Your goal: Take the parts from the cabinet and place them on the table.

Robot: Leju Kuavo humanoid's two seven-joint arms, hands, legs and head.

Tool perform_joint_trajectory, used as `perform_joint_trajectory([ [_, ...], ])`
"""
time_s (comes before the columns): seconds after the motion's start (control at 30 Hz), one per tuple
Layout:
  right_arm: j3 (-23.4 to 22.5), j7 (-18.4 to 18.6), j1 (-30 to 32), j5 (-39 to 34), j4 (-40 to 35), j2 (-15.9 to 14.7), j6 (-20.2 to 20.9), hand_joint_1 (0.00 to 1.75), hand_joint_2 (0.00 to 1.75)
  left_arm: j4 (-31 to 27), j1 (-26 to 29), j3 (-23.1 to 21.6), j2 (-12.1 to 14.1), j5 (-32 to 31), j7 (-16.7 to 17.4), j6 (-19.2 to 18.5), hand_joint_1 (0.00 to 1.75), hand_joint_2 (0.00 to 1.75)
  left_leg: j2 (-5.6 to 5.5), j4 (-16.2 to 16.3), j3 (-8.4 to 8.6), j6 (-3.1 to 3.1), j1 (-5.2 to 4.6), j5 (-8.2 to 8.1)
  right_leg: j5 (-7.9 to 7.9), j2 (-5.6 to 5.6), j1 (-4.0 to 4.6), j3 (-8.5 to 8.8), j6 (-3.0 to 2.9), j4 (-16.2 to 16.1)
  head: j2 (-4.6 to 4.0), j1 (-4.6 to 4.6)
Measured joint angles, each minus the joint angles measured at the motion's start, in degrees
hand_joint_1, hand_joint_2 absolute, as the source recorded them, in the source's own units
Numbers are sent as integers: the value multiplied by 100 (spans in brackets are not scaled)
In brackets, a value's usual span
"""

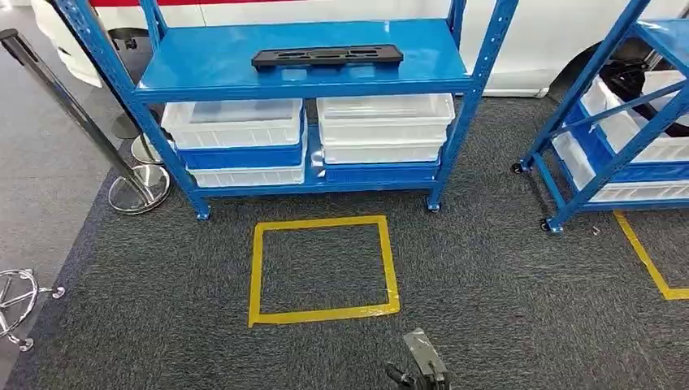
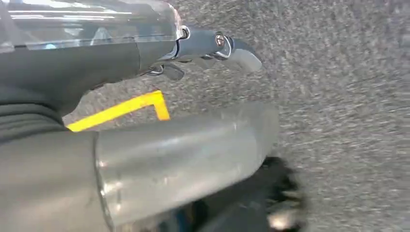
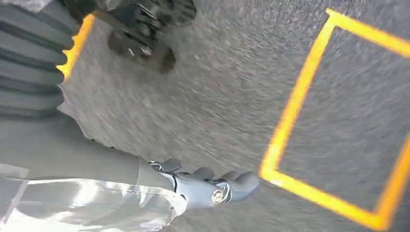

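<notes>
Straight ahead in the head view, a long flat black plastic part with cut-outs (image 1: 327,56) lies on the top shelf of the blue metal rack (image 1: 455,80), above white plastic bins (image 1: 385,127) stacked on the lower shelf. A yellow tape square (image 1: 322,270) marks the dark grey carpet (image 1: 504,268) before the rack. In the left wrist view, the left hand (image 2: 212,50) hangs over carpet, fingers seemingly straight and holding nothing, though motion blur smears them. In the right wrist view, the right hand (image 3: 212,186) likewise hangs with fingers extended, empty, near the tape's corner
</notes>
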Motion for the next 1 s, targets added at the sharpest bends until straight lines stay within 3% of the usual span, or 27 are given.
perform_joint_trajectory([
  [0.03,127,4,-48,79,-24,15,-79,0,175,20,-30,42,-11,-9,-33,-20,0,0,-9,-151,83,10,-40,-106,-20,3,37,-37,40,40,0,0],
  [0.07,194,9,-65,113,-28,19,-118,0,175,20,-29,50,-19,-11,-44,-22,0,0,-11,-147,46,62,-42,-88,-15,1,37,-52,72,47,0,4],
  [0.13,247,48,-98,157,-35,46,-153,0,175,20,-13,57,-24,-15,-57,-22,0,0,-29,-149,38,104,-59,-90,-4,-13,34,-36,124,27,0,4],
  [0.17,405,81,-116,214,-63,65,-216,0,175,22,-8,93,-24,-18,-72,-26,0,0,-27,-194,43,163,-41,-58,-11,-6,23,-41,163,37,0,0],
  [0.2,571,124,-155,301,-103,76,-301,0,175,22,-15,118,-33,-26,-96,-39,0,0,-20,-218,55,206,-27,-32,-88,-5,-2,-66,195,116,0,2],
  [0.23,731,155,-219,377,-118,96,-361,0,175,22,-41,135,-37,-37,-113,-63,0,0,-15,-220,46,233,-28,-30,-240,-5,-3,-170,208,321,0,4],
  [0.3,1019,256,-359,535,-138,113,-517,0,175,22,-93,177,-46,-42,-131,-109,0,0,0,-219,30,269,-39,-26,-682,0,4,-594,237,1202,0,2],
  [0.33,1170,319,-409,624,-161,122,-598,0,175,28,-97,203,-52,-48,-140,-133,0,0,1,-217,27,279,-48,-29,-817,0,3,-813,245,1640,0,4],
  [0.37,1312,376,-450,706,-181,133,-664,0,175,33,-107,225,-52,-50,-144,-155,0,0,-5,-212,32,284,-53,-32,-790,0,4,-907,243,1804,0,2],
  [0.4,1478,435,-492,793,-207,135,-731,0,175,43,-109,249,-52,-52,-144,-179,0,0,-13,-210,40,285,-56,-34,-648,0,4,-883,233,1707,0,7],
  [0.43,1664,485,-559,876,-236,144,-802,0,175,57,-109,271,-63,-57,-144,-201,0,0,-19,-205,50,282,-60,-40,-395,0,6,-749,209,1382,0,2],
  [0.5,2015,579,-721,1023,-308,164,-940,0,175,66,-121,288,-87,-74,-144,-238,0,0,-21,-197,76,259,-68,-57,127,0,24,-314,128,415,0,4],
  [0.53,2166,621,-807,1084,-341,170,-1014,0,175,70,-129,299,-103,-85,-144,-264,0,0,-18,-191,68,240,-91,-68,89,2,57,-190,84,182,0,2],
  [0.57,2317,658,-887,1136,-372,194,-1080,0,175,72,-148,310,-109,-101,-144,-282,0,0,-22,-164,42,215,-110,-75,76,-3,67,-180,81,63,0,7],
  [0.63,2706,746,-1010,1235,-453,216,-1233,0,175,85,-157,352,-116,-133,-135,-328,0,0,-13,-201,32,160,-93,-52,76,5,84,-212,67,95,0,4],
  [0.7,3073,833,-1132,1313,-542,247,-1368,0,175,103,-170,398,-118,-168,-116,-363,0,0,-9,-180,16,94,-95,-102,133,1,8,-176,-15,-2,0,0],
  [0.77,3447,923,-1299,1392,-625,291,-1515,0,175,111,-178,433,-118,-181,-109,-404,0,0,-17,365,-207,48,-78,-445,145,-1,12,-166,-79,-22,0,0],
  [0.83,3841,1021,-1424,1449,-689,317,-1635,0,175,127,-186,476,-118,-197,-94,-439,0,0,-15,1313,-668,3,-56,-838,140,-4,22,-170,-86,-16,0,2],
  [0.87,4044,1077,-1464,1492,-723,319,-1700,0,175,135,-186,492,-118,-223,-89,-457,0,0,-15,1578,-805,-14,-52,-878,138,-5,22,-169,-87,-10,0,0],
  [0.9,4212,1128,-1511,1512,-756,325,-1753,0,175,153,-185,509,-118,-240,-87,-476,0,0,-14,1592,-830,-22,-46,-786,133,-4,20,-165,-86,-2,0,2],
  [0.93,4385,1178,-1567,1547,-798,330,-1818,0,175,157,-187,524,-118,-258,-78,-498,0,0,-13,1326,-724,-25,-35,-565,126,3,17,-163,-82,9,0,0],
  [1.0,4787,1283,-1698,1611,-909,354,-1980,0,175,160,-213,548,-118,-297,-72,-522,0,0,-11,289,-254,-5,-16,1,91,29,10,-157,-42,55,0,0],
])
